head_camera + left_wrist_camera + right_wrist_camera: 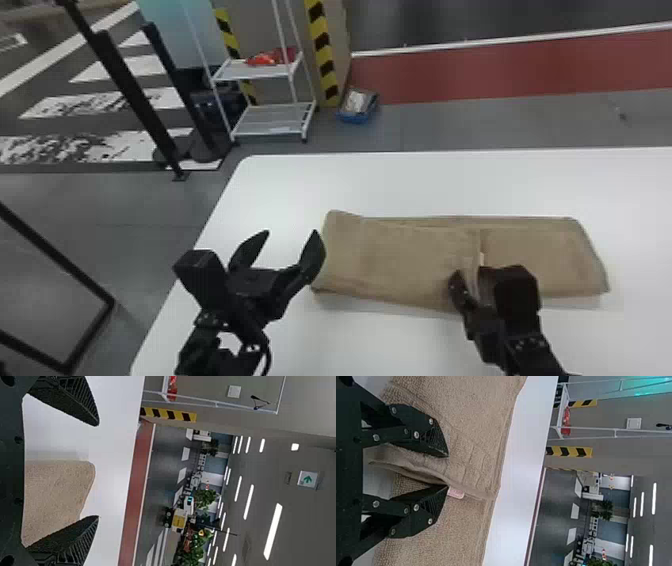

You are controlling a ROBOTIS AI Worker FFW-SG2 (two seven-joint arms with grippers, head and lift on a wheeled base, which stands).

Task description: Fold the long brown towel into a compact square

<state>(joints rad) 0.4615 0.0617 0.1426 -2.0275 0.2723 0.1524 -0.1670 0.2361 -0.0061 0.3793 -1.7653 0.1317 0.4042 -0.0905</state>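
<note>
The left arm (210, 345) comes in from the bottom edge of the head view and points forward, its pincer (291, 232) spread wide with nothing in it, just beside the towel's left end. The right arm (530, 350) also enters from the bottom edge, angled forward and leftward. Its pincer (468, 276) is over the near side of the towel (410, 260), covering part of it, with the fingers partly open around a raised edge of cloth; that edge seems to touch one finger, though I can't be sure of the other. A small pale tag (456, 492) sticks out beside the fold, its print too small to read. The towel lies lengthwise from left to right on the white counter (425, 185), its left part folded over toward the middle. Beyond the counter, on the floor (500, 120), are black posts (132, 95), a blue box (358, 106) and a white rack (270, 117) with something red (272, 57) on its upper shelf, near yellow-and-black striping (322, 50). Farther off, the left wrist view shows a sign with a green arrow (308, 479)
</note>
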